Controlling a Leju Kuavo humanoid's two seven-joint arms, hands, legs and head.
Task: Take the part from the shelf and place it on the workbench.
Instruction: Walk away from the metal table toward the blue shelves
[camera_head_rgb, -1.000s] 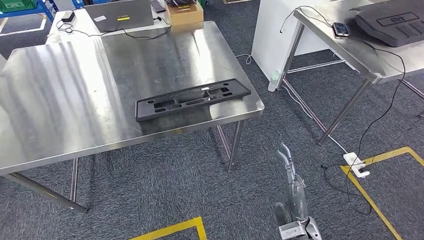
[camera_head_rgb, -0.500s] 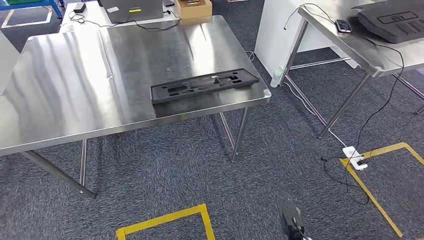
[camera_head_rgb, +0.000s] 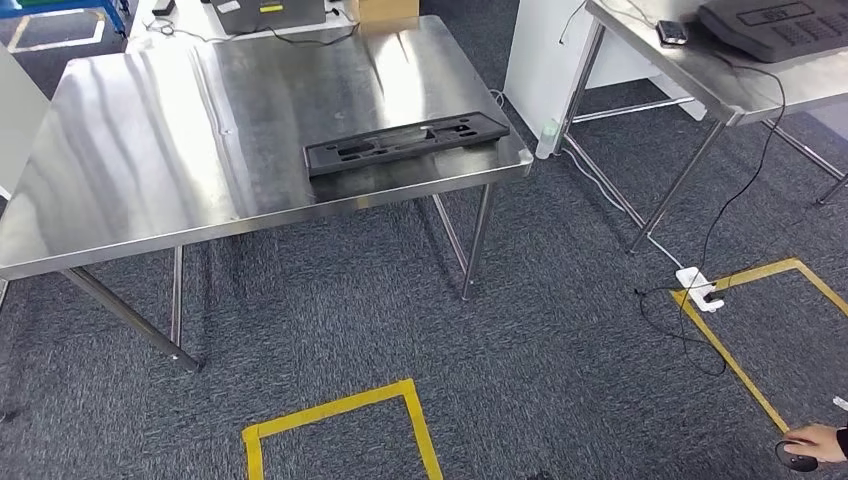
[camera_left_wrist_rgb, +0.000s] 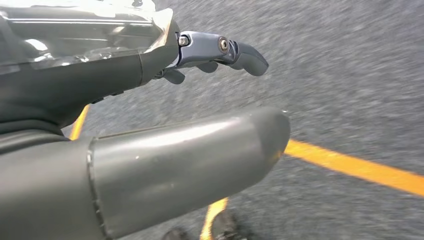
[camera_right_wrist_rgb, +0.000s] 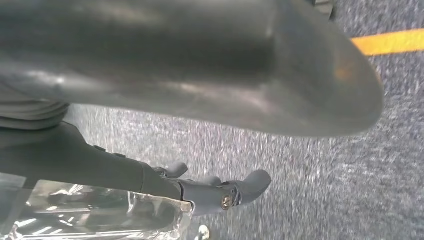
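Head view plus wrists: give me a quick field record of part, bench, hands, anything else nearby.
part: black flat part lying on the workbench, near its front right corner
workbench: steel table
left hand: holds nothing, fingers apart, over carpet
right hand: holds nothing, fingers apart, over carpet
floor: yellow tape, power strip
person: a hand at lower right

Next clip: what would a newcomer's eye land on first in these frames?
The long black plastic part lying flat near the front right corner of the steel workbench. Next, the yellow tape lines on the grey carpet in front of the bench, and a person's hand at the lower right edge of the head view. The left hand and right hand hang over the carpet, holding nothing.
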